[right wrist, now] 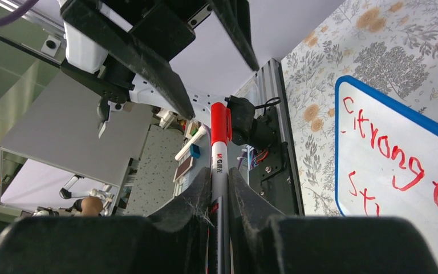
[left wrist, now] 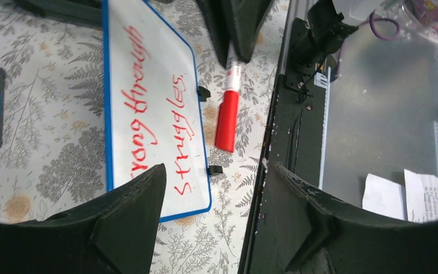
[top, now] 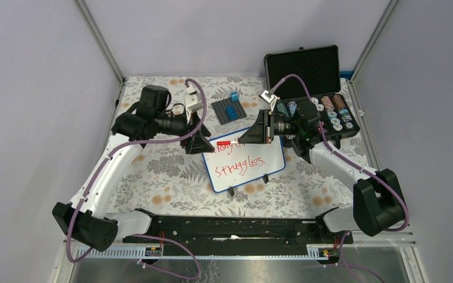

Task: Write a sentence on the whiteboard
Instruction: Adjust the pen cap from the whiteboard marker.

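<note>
**Capped marker held over the written whiteboard**

The small rectangular white board with a thin blue rim (top: 245,164) (left wrist: 148,74) (right wrist: 399,171) stands on its black feet in the middle of the flower-patterned table cover (top: 165,168), a little tilted. It carries red handwriting in two lines, the lower reading "struggles."

A grey-barrelled marker with a red cap (top: 226,142) (left wrist: 228,114) (right wrist: 219,142) hangs level over the board's far left corner. The right gripper (top: 241,140) (right wrist: 219,177) has its fingers clamped on the barrel. The left gripper (top: 205,144) (left wrist: 217,177) faces the cap end, fingers spread wide and holding nothing.

Beyond the board lies a grey studded plate with a blue brick (top: 229,110). An open black foam-lined case (top: 302,66) sits at the far right.
</note>
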Motion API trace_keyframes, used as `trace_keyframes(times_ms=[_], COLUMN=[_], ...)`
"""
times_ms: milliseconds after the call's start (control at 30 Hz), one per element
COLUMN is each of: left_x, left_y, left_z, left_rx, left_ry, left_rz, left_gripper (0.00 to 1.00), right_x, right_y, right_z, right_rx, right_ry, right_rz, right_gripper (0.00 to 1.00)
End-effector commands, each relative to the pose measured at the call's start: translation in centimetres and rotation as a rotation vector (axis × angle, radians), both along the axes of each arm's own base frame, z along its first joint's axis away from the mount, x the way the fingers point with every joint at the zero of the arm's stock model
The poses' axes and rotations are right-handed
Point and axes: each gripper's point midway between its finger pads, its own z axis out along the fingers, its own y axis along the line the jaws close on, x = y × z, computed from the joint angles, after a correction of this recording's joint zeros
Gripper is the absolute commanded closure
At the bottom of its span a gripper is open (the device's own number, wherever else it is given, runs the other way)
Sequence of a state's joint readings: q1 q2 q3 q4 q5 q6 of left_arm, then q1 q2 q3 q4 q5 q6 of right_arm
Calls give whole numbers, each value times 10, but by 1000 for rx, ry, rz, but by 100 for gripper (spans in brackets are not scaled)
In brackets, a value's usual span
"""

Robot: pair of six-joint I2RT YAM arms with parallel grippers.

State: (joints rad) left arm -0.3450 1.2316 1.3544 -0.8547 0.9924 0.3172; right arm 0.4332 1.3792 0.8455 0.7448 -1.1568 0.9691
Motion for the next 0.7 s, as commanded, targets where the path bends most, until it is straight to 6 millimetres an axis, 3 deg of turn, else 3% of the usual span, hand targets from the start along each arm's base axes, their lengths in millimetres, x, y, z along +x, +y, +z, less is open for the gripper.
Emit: trace_keyframes(times_ms=[0, 367, 667], left_x=[-7, -20, -28], left_y=[-12, -36, -43], left_z=[5, -22, -28], left_rx=[15, 96, 125], left_ry=[-136, -119, -98], left_rz=[-54, -135, -168], left_gripper=[32, 41, 75], right_x=[-12, -23, -27], right_y=[-3, -1, 0], right_z=[9, 1, -4], right_rx=[29, -2, -14], right_ry=[-41, -75, -96], right_rz=[44, 63, 83], right_gripper=[100, 100, 100])
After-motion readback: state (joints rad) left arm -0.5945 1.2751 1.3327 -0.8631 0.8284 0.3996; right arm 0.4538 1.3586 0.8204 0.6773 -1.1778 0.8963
